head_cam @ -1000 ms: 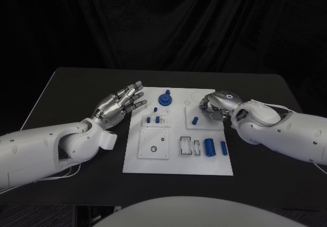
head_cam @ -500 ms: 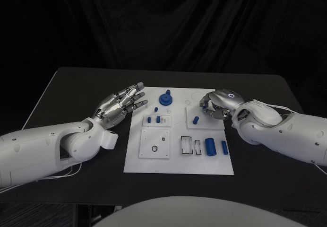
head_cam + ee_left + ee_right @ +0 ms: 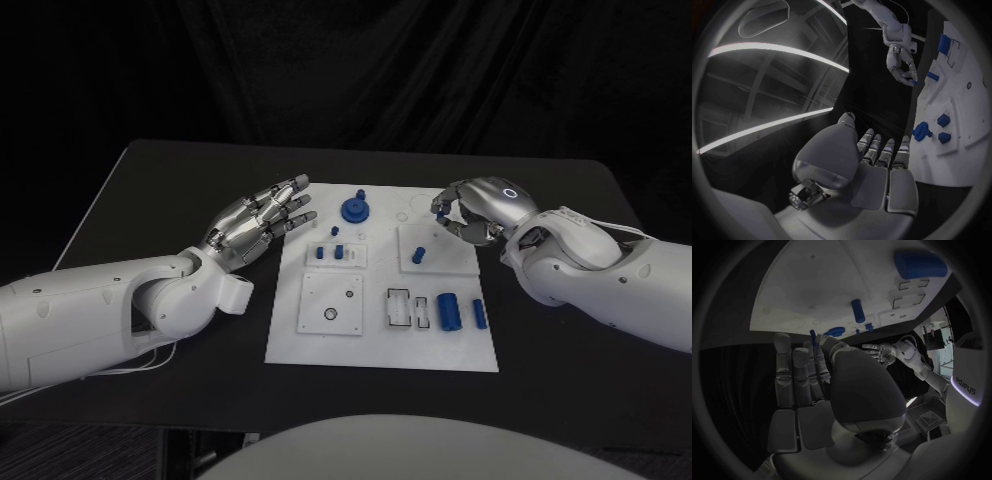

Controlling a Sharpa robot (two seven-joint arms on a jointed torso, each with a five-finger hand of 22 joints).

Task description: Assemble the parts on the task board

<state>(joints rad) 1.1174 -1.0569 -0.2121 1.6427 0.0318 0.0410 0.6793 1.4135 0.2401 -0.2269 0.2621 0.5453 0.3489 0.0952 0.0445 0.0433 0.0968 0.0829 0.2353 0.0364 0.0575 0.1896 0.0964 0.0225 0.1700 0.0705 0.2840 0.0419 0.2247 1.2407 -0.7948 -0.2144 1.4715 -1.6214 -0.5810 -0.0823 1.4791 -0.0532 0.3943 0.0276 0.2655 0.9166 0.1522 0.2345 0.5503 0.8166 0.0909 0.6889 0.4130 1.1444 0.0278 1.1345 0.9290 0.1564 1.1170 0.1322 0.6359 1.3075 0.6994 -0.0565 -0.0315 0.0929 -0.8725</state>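
The white task board [image 3: 382,335] lies mid-table with blue parts on it: a round knobbed piece [image 3: 353,210], two small blocks [image 3: 336,254], a short peg [image 3: 418,255], a thick cylinder [image 3: 447,310] and a slim bar [image 3: 477,314]. My right hand [image 3: 476,210] hovers over the board's far right corner with its fingers curled, pinching a small blue pin [image 3: 440,214] between thumb and a fingertip; the pin [image 3: 812,333] shows at the fingertips in the right wrist view. My left hand [image 3: 263,220] floats at the board's far left edge, fingers spread, holding nothing.
Raised white sub-plates [image 3: 329,303] and black-outlined slots [image 3: 397,308] mark the board. Bare black tabletop [image 3: 173,180] surrounds the board on all sides, with a black curtain behind the table.
My right hand has risen and drawn back toward the board's far right corner, away from the short peg's sub-plate, with the pin in its fingers. The left hand has barely shifted.
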